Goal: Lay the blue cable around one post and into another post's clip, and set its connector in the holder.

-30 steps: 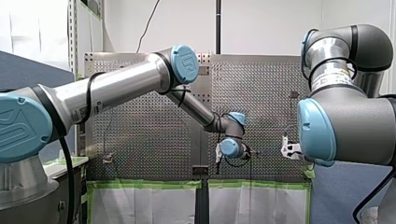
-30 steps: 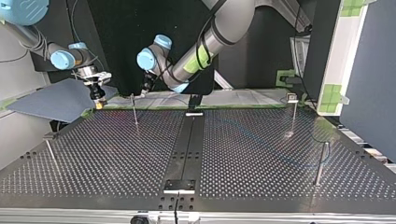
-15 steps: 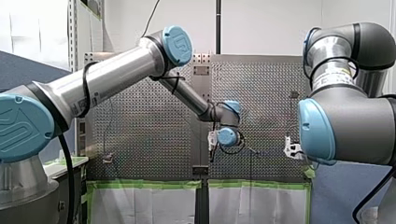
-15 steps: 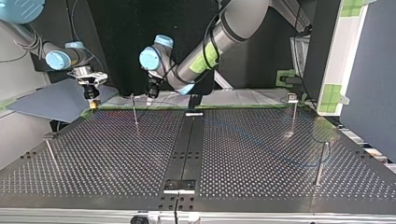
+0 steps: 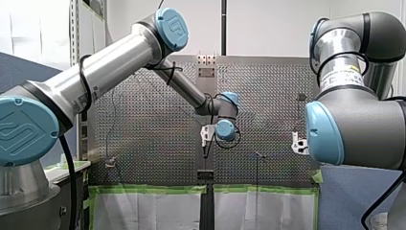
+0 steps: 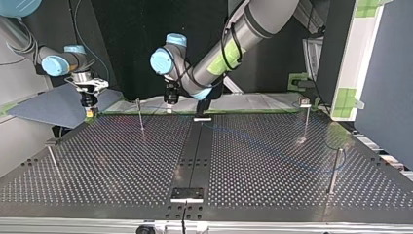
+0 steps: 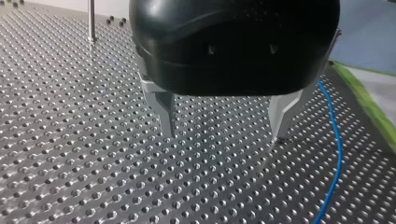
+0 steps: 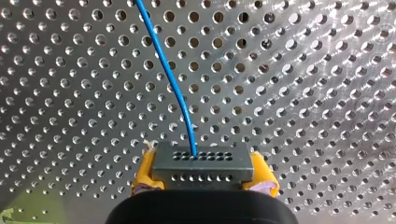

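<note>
My right gripper (image 8: 203, 181) is shut on a grey connector block (image 8: 201, 164), which sits between its yellow pads (image 8: 144, 173). The blue cable (image 8: 170, 79) leaves the block and runs ahead over the perforated plate. In the top view this gripper (image 6: 89, 111) hangs over the plate's far left corner. My left gripper (image 7: 224, 136) is open, its metal fingers (image 7: 167, 114) just above the plate with nothing between them. A stretch of the blue cable (image 7: 337, 154) lies beside it. In the top view it (image 6: 169, 104) hovers near the far edge, between a thin post (image 6: 140, 118) and the black centre strip (image 6: 196, 151).
Other posts stand at the top view's left (image 6: 52, 160), far right (image 6: 305, 119) and near right (image 6: 334, 171). A black bracket (image 6: 187, 194) sits at the strip's near end. A grey board (image 6: 53, 105) lies off the far left corner. Green tape (image 5: 148, 189) edges the table.
My left gripper has risen and drifted toward the centre strip, away from the thin post. My right gripper has shifted slightly toward the top view's left, still holding the connector.
</note>
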Controlling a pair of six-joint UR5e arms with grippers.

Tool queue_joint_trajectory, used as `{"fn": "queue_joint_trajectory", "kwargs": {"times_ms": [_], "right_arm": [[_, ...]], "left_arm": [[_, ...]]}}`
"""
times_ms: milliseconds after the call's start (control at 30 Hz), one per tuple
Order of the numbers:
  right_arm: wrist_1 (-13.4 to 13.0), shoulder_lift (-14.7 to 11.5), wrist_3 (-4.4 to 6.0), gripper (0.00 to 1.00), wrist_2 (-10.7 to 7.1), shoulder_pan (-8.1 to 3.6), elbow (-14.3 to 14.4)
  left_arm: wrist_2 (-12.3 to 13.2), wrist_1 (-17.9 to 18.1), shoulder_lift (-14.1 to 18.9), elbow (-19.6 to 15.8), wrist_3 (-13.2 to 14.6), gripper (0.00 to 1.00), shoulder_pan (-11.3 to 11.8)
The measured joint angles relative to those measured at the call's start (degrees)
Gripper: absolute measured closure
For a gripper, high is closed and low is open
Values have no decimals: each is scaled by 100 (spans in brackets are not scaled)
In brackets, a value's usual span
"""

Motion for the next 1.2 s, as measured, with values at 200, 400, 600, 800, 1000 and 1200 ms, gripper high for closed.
{"fn": "queue_joint_trajectory", "kwargs": {"times_ms": [200, 400, 600, 800, 1000, 1200], "right_arm": [[7, -3, 135, 100, 8, 23, 0], [-15, 0, 197, 100, 8, 62, 0], [-14, 3, 212, 100, 9, 88, 0], [-21, 3, 230, 100, 8, 114, 0], [-31, 3, 275, 100, 9, 133, 0], [-48, 4, 307, 100, 9, 142, 0]], "left_arm": [[-72, -290, 348, -349, -105, 0, 15], [-132, -428, 687, -688, -157, 0, 25], [-172, -409, 1028, -1029, -141, 0, 3], [-185, -388, 1399, -1400, -241, 0, -6], [-193, -149, 1741, -1742, -464, 0, -7], [-398, 155, 2057, -2058, -721, 0, -12]]}}
